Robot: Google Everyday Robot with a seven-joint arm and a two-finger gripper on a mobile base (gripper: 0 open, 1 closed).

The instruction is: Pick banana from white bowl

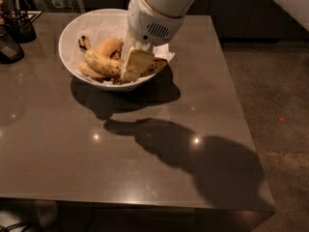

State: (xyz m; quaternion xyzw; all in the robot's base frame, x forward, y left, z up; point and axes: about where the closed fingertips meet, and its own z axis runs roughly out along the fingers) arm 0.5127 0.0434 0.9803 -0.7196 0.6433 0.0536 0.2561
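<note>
The white bowl (67, 57) stands at the table's far left, lined with crinkled white paper (104, 25). The banana (104, 64), long, dull yellow and brown-speckled, is held over the bowl's front, its dark tip pointing up and left. A smooth orange-yellow banana (110, 46) lies behind it and a plainer yellow one (89, 73) below it. My gripper (135, 64) reaches down from the white wrist over the bowl's right half and grips the speckled banana's right part, hiding a stretch of it.
The bowl rests on a dark glossy table (145, 153), whose right edge drops to the floor. Dark containers (19, 25) and a dark holder (8, 45) stand at the far left edge. The arm casts a wide shadow on the table's middle and right.
</note>
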